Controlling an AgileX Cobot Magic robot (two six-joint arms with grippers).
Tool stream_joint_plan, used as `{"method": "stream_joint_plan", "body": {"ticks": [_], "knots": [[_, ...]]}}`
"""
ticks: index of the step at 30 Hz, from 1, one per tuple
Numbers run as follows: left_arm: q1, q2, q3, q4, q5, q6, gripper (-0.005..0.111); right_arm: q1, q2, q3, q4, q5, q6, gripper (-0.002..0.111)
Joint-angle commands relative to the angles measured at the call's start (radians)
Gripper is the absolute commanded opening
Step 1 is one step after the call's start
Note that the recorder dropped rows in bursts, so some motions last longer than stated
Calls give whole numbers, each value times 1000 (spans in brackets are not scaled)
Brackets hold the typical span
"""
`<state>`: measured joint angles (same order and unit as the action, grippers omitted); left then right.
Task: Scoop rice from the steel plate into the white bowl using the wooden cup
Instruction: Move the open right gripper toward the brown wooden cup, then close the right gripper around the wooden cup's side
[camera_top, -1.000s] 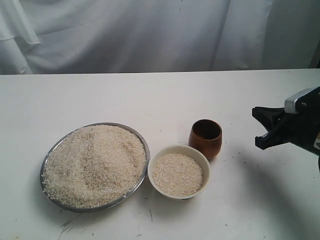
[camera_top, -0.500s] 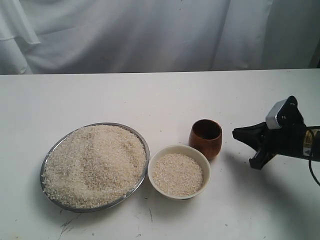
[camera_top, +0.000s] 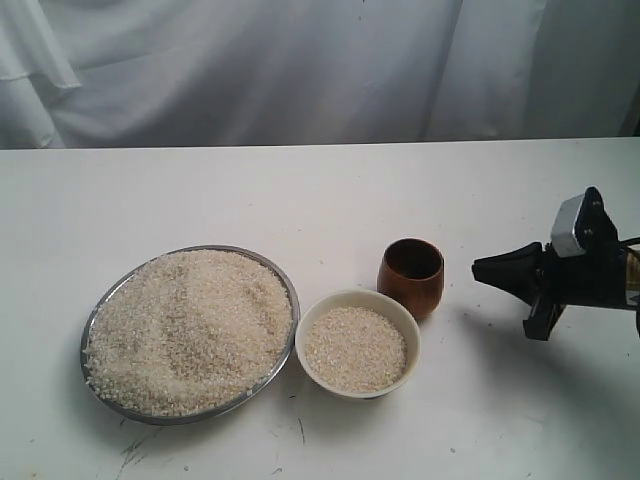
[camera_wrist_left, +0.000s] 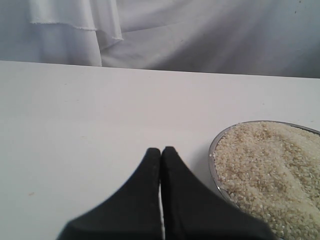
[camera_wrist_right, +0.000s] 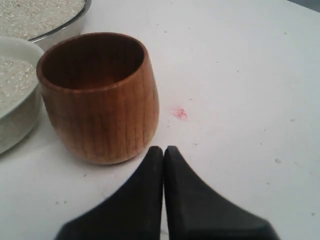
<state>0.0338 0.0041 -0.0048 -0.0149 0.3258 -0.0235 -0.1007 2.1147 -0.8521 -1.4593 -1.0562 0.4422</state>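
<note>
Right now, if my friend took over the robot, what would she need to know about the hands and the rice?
Left gripper: shut and empty, well above the table, off to the side of the steel plate.
Right gripper: shut and empty, pointing at the wooden cup from close by, not touching it.
Things: the plate is heaped with rice. The white bowl sits beside the plate and already holds some rice. The cup stands upright and empty next to the bowl.
Done: the cup has not been picked up.
Left: open the right gripper, grasp the cup, scoop from the plate, tip into the bowl.
</note>
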Motion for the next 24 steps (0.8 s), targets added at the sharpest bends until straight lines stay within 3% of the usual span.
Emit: {"method": "stream_joint_plan", "body": {"ticks": [1,6,8,16,24], "knots": [[2,-4,5,-2,-7,0,0,-15,0,-4,-22,-18,61,0],[2,-4,5,-2,-7,0,0,-12,0,-2,-42,-22,154,1],[2,-4,5,-2,-7,0,0,-12,0,-2,-42,-40,160,9],[2,-4,5,-2,-7,0,0,-10,0,-2,-42,-32,224,63],[2,-4,5,-2,-7,0,0,39,6,-2,-48,-27,256,68]]}}
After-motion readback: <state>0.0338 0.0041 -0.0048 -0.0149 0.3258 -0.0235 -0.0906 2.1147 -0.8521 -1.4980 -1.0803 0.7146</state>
